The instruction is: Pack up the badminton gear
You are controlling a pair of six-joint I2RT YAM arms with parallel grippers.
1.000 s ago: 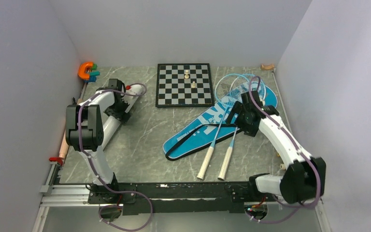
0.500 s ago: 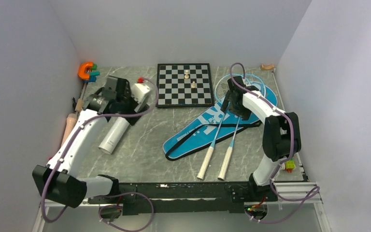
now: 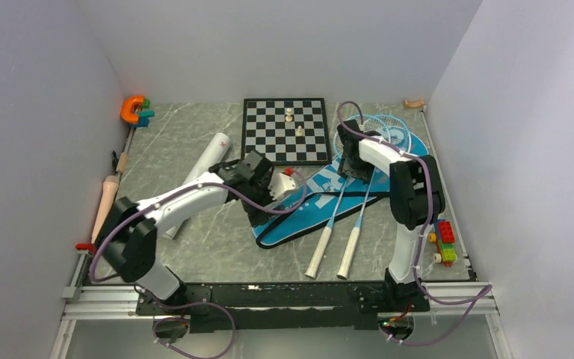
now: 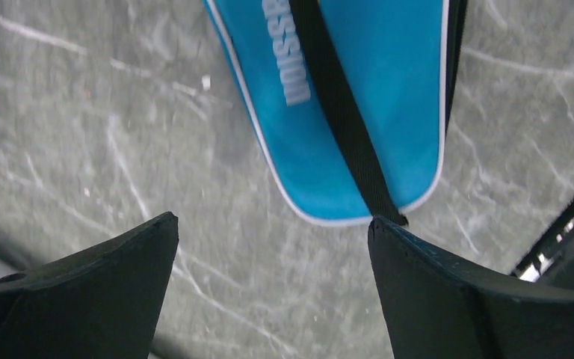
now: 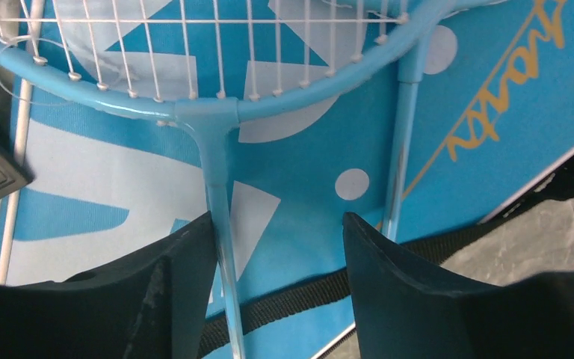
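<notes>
While the left jaws gape wide and the right jaws are closing, both still gripping nothing, the left gripper (image 4: 273, 221) hangs over the bag (image 4: 407, 97) at its narrow end, where the strap (image 4: 344, 127) runs. The right gripper (image 5: 276, 217) hangs over one racket (image 5: 217, 149), its shaft just inside one finger. The other racket (image 5: 402, 142) lies beside it, both on the bag. The tube (image 3: 208, 158) lies well apart.

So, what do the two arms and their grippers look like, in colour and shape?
The left arm and right arm have white rounded link shells and black joint housings. A thin purple cable loops along each. The left gripper and right gripper carry matte black, wedge-shaped fingers.
</notes>
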